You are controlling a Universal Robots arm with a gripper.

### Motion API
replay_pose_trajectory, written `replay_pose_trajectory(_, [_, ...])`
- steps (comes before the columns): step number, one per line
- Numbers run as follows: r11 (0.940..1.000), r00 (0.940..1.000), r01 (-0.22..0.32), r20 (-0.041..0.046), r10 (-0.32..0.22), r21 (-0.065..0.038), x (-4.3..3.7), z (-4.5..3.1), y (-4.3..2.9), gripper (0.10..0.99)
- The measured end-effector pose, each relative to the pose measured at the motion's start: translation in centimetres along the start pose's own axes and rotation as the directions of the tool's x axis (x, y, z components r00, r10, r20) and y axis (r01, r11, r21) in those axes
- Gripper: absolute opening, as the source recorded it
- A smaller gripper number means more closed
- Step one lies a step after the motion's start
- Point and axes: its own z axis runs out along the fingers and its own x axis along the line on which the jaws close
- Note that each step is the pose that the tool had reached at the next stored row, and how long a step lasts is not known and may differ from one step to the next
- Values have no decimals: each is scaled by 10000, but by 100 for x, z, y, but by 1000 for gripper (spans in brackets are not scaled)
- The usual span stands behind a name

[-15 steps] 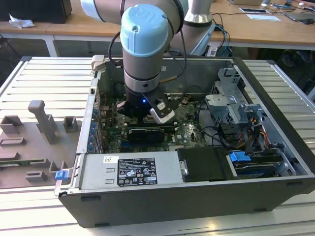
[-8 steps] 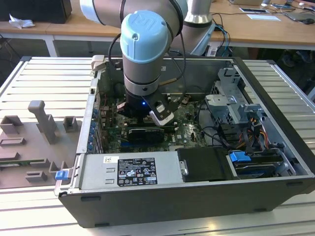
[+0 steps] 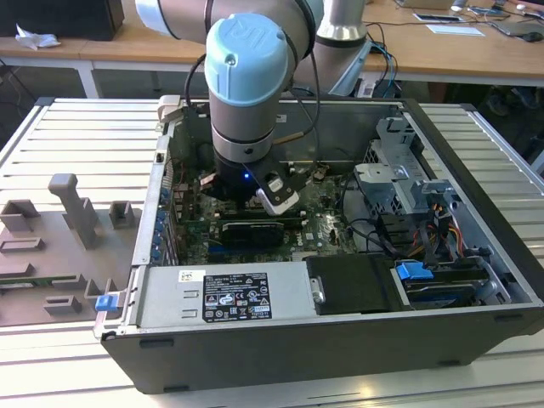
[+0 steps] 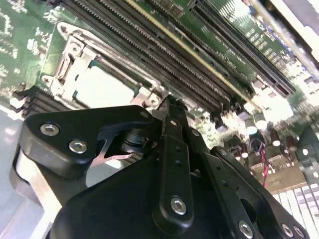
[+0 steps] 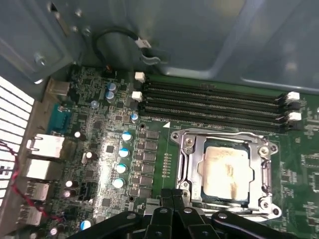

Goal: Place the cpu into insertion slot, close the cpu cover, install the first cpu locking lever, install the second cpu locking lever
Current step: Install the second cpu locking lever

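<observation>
Silver cpu [image 5: 225, 171] sits under closed cpu cover [image 5: 192, 158]; claw [image 5: 172, 195] just beside.

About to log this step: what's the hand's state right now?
Hand: fingers together, closed on nothing visible, beside the cpu cover, which is down over the cpu.

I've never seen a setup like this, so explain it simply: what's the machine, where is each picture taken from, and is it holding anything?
The grey-and-blue machine is a robot arm reaching into an open computer case on a ribbed table. The exterior view looks on from outside. Both wrist views come from cameras riding on the arm, looking down at the green motherboard. There the cpu lies in the insertion slot, with the cpu cover closed around it, beside long black memory slots. The black end effector sits by the socket's edge; I see nothing held in it.
</observation>
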Motion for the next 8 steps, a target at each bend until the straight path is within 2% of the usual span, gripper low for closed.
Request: replay_pose_trajectory(8, [10000, 10000, 1, 1, -1, -3, -4, -80, 27, 106])
